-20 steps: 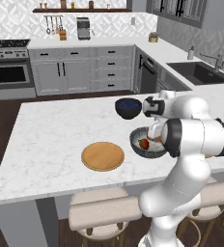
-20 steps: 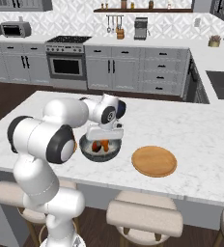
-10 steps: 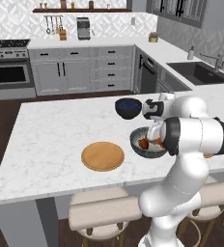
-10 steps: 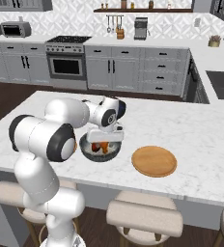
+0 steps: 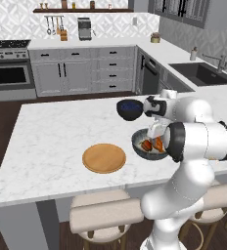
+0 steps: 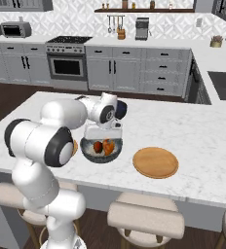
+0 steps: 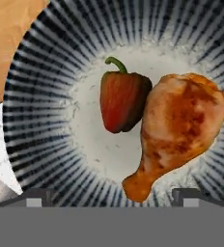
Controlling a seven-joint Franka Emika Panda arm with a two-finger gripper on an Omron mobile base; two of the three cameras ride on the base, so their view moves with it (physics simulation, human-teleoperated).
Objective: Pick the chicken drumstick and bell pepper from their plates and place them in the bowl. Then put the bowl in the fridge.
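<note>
The grey speckled bowl [image 5: 139, 145] [image 6: 93, 154] [image 7: 41, 96] stands on the island's near side. In it lie the bell pepper [image 7: 122, 101] [image 6: 98, 146] and the chicken drumstick [image 7: 176, 130] [image 6: 108, 146] [image 5: 152, 145], touching side by side. My gripper [image 5: 153, 138] [image 6: 103, 137] [image 7: 111, 198] hangs just above the bowl, open, its tips wide apart and holding nothing. One wooden plate [image 5: 104, 157] [image 6: 155, 162] lies bare beside the bowl. The edge of another plate [image 7: 7, 38] [image 6: 75, 146] shows at the bowl's other side. The fridge is out of view.
A small glossy dark blue bowl [image 5: 129, 108] [image 6: 121, 109] sits just beyond the grey bowl. Stools [image 5: 105, 217] [image 6: 144, 219] stand under the island's near edge. A sink [image 5: 201, 73] is set in the counter beyond.
The jaws have spread wider above the bowl. The arm has moved up and back a little, and the drumstick has come to lie in the bowl, which stays where it was.
</note>
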